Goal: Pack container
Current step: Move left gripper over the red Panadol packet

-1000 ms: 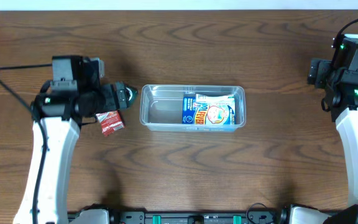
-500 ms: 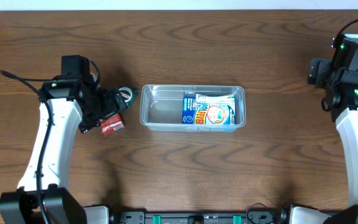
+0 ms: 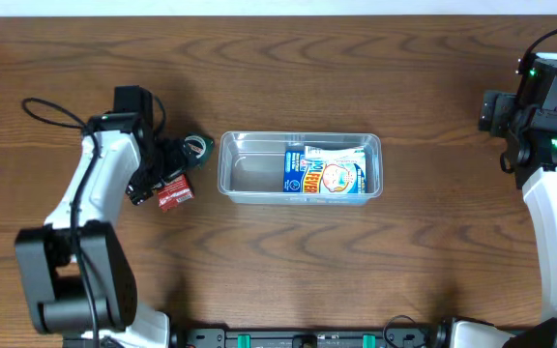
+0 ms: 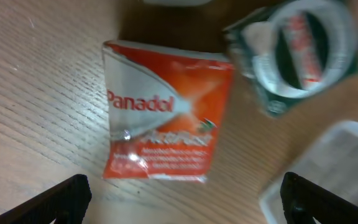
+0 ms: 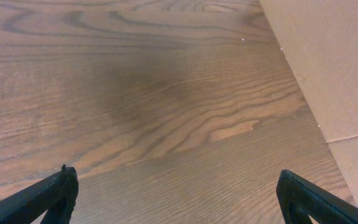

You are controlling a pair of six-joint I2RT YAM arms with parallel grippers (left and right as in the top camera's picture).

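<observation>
The clear plastic container (image 3: 245, 174) lies at the table's middle, with a blue snack packet (image 3: 325, 172) in its right half. Left of it, a red and white Panadol packet (image 3: 172, 194) lies flat on the wood, and a small dark green packet (image 3: 196, 147) is beside the container's corner. My left gripper (image 3: 162, 172) hovers open over these two. In the left wrist view the Panadol packet (image 4: 163, 118) lies ahead of the gripper (image 4: 185, 208), with the green packet (image 4: 297, 53) and a container corner (image 4: 334, 168) to the right. My right gripper (image 5: 179, 202) is open over bare wood.
The right arm (image 3: 549, 106) stays at the table's far right edge. A pale board (image 5: 328, 62) borders the wood in the right wrist view. A black cable (image 3: 51, 106) loops behind the left arm.
The left arm has swung and its wrist has come lower, turning over the red packet and the green packet. Neither packet has moved. The right arm is still.
</observation>
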